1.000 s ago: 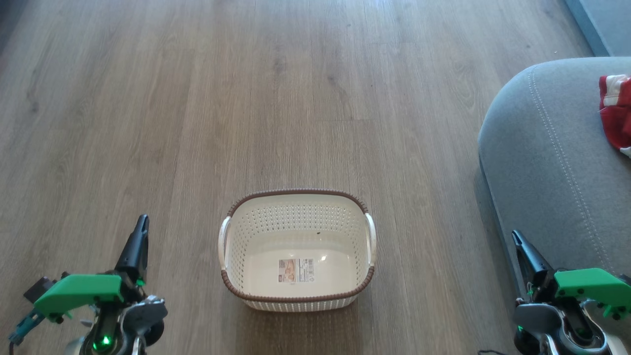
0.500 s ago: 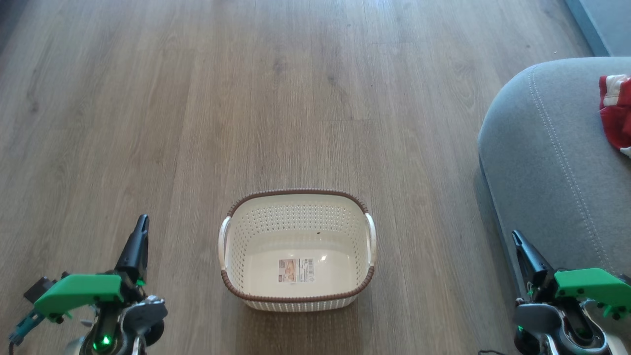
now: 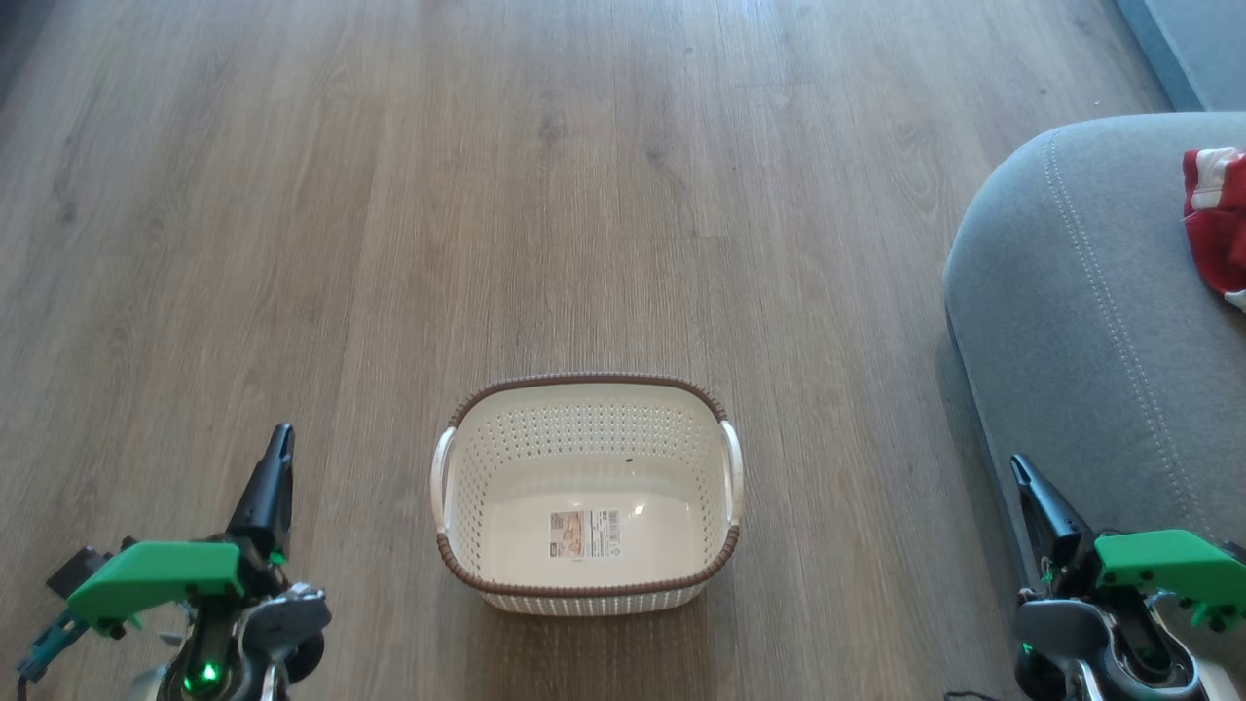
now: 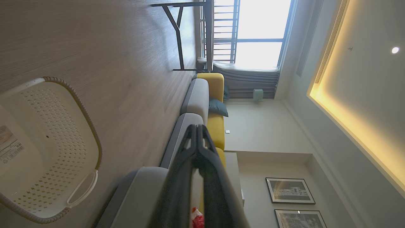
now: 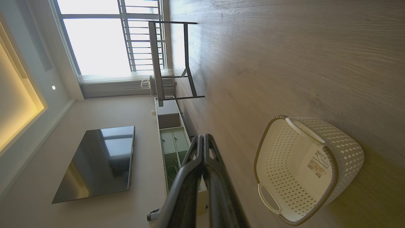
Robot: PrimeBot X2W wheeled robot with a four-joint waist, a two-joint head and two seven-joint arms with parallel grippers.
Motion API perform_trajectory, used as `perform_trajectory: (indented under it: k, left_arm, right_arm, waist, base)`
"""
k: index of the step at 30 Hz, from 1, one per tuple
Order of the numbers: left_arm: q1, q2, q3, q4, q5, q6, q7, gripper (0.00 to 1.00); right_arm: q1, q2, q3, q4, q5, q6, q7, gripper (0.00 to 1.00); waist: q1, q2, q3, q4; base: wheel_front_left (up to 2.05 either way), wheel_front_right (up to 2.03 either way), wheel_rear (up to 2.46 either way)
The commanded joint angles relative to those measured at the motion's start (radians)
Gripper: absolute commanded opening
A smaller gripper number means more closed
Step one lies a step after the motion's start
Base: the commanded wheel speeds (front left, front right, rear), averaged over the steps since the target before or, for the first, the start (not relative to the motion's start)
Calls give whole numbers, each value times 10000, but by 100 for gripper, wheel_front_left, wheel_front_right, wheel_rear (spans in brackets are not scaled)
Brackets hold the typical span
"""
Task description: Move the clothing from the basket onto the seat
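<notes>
Wood-plank floor [image 3: 623, 195] carries the basket [image 3: 587, 409], its sticker [image 3: 584, 534] showing on the bare bottom. Red-and-white clothing [image 3: 1217, 219] lies on the grey seat [image 3: 1071, 292] at the right, well apart from it. Left pincer [image 3: 282, 435] and right pincer [image 3: 1018, 467] hang fully closed, holding nothing, either side of the basket.

1. Home living room.
2. Sofa: grey seat [image 3: 1071, 321], yellow back [image 4: 216, 126], teal cushion [image 4: 218, 107].
3. Wall-mounted TV [image 5: 95, 161] above a low cabinet [image 5: 171, 139].
4. Framed pictures [image 4: 289, 190], curtained window [image 5: 95, 38], wood-look floor [image 3: 487, 195], cove-lit ceiling [image 4: 364, 79].
</notes>
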Motion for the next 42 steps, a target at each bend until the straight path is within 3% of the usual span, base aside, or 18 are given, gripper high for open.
perform_trajectory:
  k: [1,42]
  left_arm:
    - [-404,47,363,-355,-39,-67,76,0]
    - [-403,47,362,-356,-40,-67,75,0]
  right_arm:
    - [-512,-71,166,-404,54,69,83,0]
    - [-512,-70,165,-404,53,69,83,0]
  waist:
    - [0,0,0,0]
    - [0,0,0,0]
  base:
    - [0,0,0]
    - [0,0,0]
